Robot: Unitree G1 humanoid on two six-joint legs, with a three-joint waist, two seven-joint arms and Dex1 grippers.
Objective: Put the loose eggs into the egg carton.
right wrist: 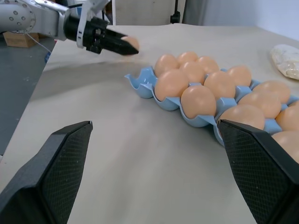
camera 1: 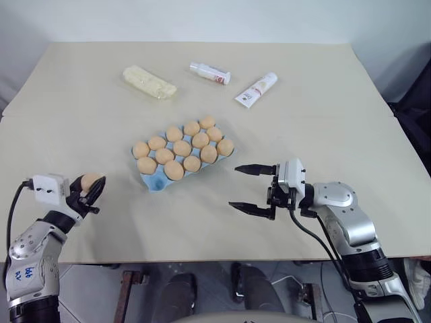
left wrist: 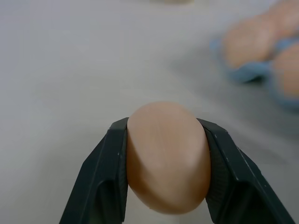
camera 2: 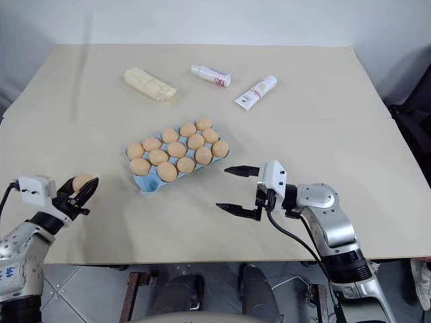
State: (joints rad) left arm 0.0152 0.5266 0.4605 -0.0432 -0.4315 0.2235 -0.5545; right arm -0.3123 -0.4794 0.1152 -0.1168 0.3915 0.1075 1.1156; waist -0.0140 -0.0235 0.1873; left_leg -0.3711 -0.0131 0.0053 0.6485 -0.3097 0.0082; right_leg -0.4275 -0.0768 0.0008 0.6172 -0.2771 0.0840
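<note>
Left claw (camera 1: 94, 192) clamped on one of the loose eggs (camera 1: 90, 182) at the near left; right claw (camera 1: 252, 189) apart, empty. The egg carton (camera 1: 154, 182) sits mid-worktop (camera 1: 323, 121); only its near-left corner cup looks empty, so lower the egg there gently.

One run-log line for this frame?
left gripper: shut on egg | right gripper: open, idle | egg carton: one cup empty
</note>
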